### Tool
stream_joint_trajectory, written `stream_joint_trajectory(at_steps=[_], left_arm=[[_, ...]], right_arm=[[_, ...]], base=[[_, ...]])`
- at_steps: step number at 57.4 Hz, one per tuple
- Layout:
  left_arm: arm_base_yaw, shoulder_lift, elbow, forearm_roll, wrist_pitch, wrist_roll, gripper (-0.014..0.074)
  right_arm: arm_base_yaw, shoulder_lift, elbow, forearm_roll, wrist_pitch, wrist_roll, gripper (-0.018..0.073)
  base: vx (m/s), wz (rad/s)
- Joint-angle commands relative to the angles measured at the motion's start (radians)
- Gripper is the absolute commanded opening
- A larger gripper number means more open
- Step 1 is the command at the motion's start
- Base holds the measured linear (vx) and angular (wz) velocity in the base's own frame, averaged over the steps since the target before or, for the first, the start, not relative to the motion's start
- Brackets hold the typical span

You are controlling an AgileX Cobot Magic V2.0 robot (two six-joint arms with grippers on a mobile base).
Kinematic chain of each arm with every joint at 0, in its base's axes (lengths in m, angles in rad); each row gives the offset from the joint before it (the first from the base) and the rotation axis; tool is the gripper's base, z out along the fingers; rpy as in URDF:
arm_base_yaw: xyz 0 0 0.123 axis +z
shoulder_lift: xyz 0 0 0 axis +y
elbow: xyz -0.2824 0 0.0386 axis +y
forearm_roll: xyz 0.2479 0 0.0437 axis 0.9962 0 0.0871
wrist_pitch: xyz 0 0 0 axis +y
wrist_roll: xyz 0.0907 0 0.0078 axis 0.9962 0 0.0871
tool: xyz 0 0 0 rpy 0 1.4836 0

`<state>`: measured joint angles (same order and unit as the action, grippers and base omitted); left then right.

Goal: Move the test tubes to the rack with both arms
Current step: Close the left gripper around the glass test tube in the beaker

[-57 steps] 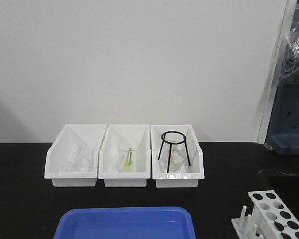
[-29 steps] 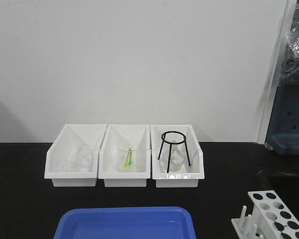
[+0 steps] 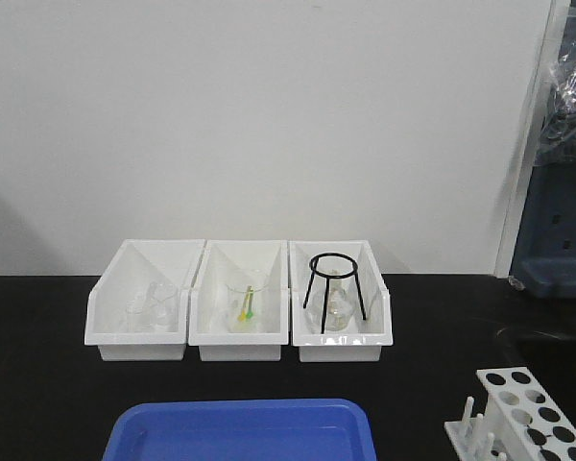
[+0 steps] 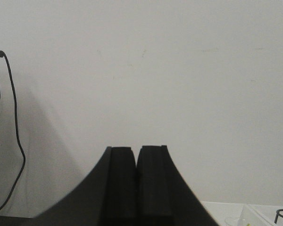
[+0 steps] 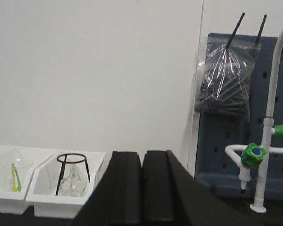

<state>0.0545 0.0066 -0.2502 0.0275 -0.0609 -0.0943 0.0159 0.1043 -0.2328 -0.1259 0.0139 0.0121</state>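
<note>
Your black left pincer and right pincer are pressed together, empty, still moving, away from the white holed plastic rack.

Even bright light, soft wall shadows, slightly grainy, mild blur.

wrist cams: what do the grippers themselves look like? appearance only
Left gripper and right gripper look alike: matte black, each with two squared, flat-topped jaws whose outer sides flare in a curve toward the base. No markings, labels or cables show on either. The arms are out of frame.
</note>
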Motion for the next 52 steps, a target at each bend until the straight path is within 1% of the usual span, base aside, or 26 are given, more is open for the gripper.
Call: stream_joint_trajectory(at_steps=[1,11,16,20,24,29,34,39,46,52], left_arm=[[-0.004,0.069,-0.085,0.052,0.021,-0.009,0.0013],[-0.004,0.192,-0.094,0.201,0.067,-0.009,0.0036],[-0.004,0.249,-0.094,0.233,0.093,-0.010,0.0061],[-0.004,0.291,-0.094,0.233,0.093,-0.010,0.0092],[-0.004,0.329,-0.094,0.233,0.095,-0.009,0.0144],[-0.004,0.373,-0.094,0.233,0.098,-0.009,0.0246],[-0.004,0.412,-0.094,0.232,0.098,-0.010,0.0354],[-0.004,0.443,-0.094,0.232,0.105,-0.010,0.0442],[-0.004,0.483,-0.094,0.233,0.096,-0.009,0.0503],[-0.004,0.538,-0.094,0.237,0.100,-0.007,0.0509]], right_arm=[[-0.007,0.088,-0.051,-0.004,-0.027,-0.001,-0.0004],[-0.007,0.202,-0.051,-0.003,-0.029,-0.001,0.0008],[-0.007,0.248,-0.051,-0.003,-0.029,-0.001,0.0030],[-0.007,0.275,-0.051,-0.003,-0.029,-0.001,0.0058],[-0.007,0.297,-0.051,-0.003,-0.029,-0.001,0.0099],[-0.007,0.316,-0.051,-0.003,-0.029,-0.001,0.0165],[-0.007,0.327,-0.051,-0.003,-0.029,-0.001,0.0250],[-0.007,0.328,-0.051,-0.003,-0.029,-0.001,0.0321],[-0.007,0.328,-0.051,-0.003,-0.029,-0.001,0.0373],[-0.007,0.328,-0.051,-0.003,-0.029,-0.001,0.0377]], base=[[0.00,0.00],[0.00,0.00],[0.00,0.00],[0.00,0.00],[0.00,0.00],[0.00,0.00],[0.00,0.00],[0.00,0.00],[0.00,0.00],[0.00,0.00]])
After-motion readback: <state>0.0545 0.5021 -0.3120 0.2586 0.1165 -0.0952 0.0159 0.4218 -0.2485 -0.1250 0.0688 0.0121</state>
